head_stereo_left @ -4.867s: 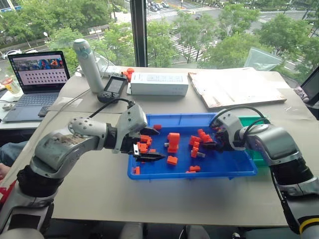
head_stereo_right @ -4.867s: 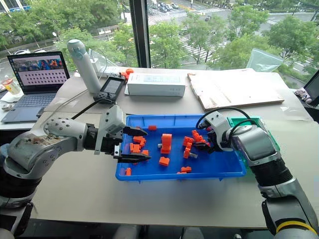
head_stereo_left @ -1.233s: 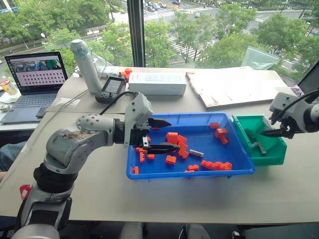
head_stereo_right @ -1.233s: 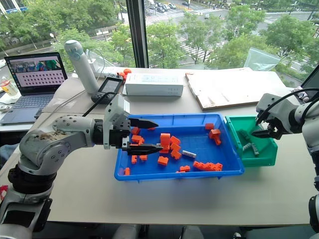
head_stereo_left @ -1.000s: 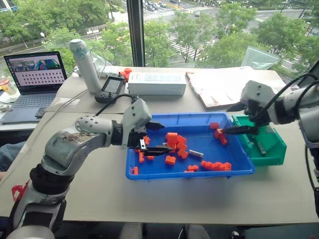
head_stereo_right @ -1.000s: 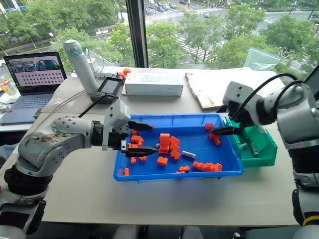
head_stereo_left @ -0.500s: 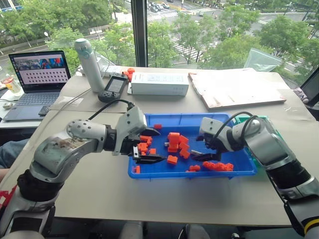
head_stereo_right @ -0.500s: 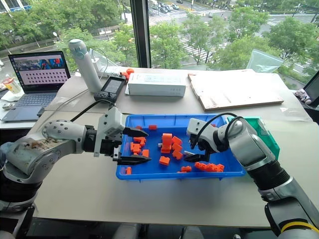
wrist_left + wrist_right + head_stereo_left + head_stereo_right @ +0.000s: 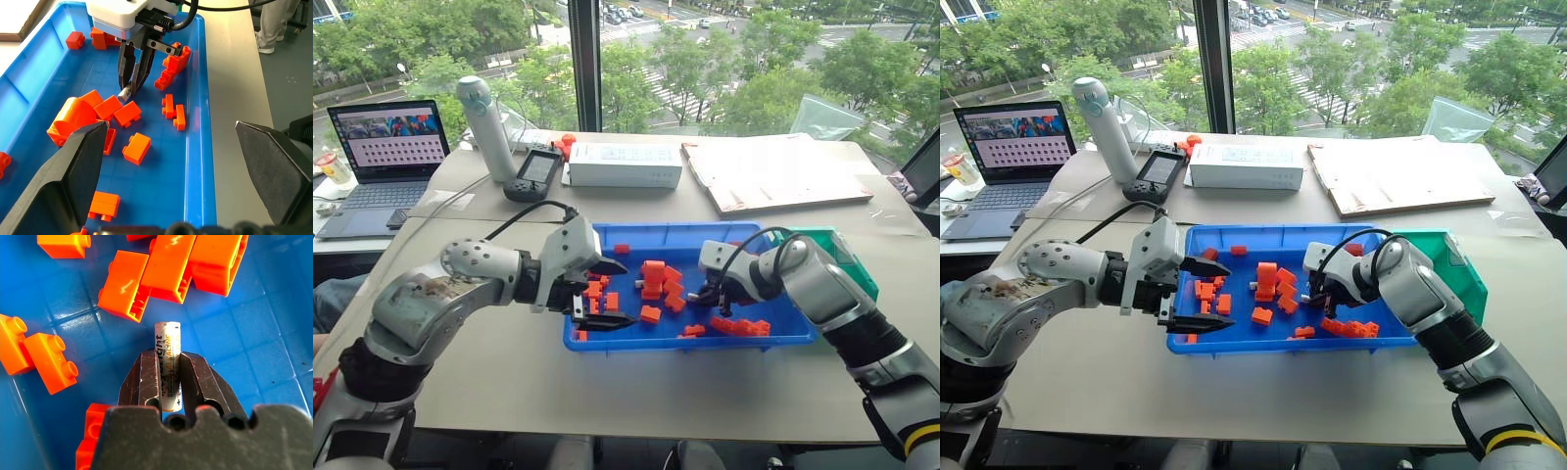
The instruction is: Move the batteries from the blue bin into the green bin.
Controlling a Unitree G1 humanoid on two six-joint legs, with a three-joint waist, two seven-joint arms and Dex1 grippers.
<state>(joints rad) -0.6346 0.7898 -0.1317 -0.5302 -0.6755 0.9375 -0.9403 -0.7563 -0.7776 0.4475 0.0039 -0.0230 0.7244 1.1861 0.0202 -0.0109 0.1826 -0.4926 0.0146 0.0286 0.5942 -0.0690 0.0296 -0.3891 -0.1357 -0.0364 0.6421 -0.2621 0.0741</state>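
The blue bin (image 9: pixel 695 344) lies in the middle of the table with several orange blocks (image 9: pixel 654 274) scattered in it. My right gripper (image 9: pixel 167 356) reaches down into the bin's right half and is shut on a slim silver battery (image 9: pixel 166 340), which sticks out past the fingertips just above the bin floor. The left wrist view looks across at the same grip: the right gripper (image 9: pixel 133 90) pinches the battery (image 9: pixel 124 92) among the blocks. My left gripper (image 9: pixel 615 294) hovers open over the bin's left end, holding nothing. The green bin (image 9: pixel 1459 264) stands against the blue bin's right end, partly hidden behind my right arm.
Behind the bins are a long white box (image 9: pixel 625 164), a black handheld device (image 9: pixel 533 174), a tall white bottle (image 9: pixel 484 127) and a flat board with papers (image 9: pixel 783 176). An open laptop (image 9: pixel 386 147) sits on a side table at the far left.
My right gripper swung from the green bin back over the blue bin, dropped among the blocks and closed on a battery. The left gripper has stayed open in place.
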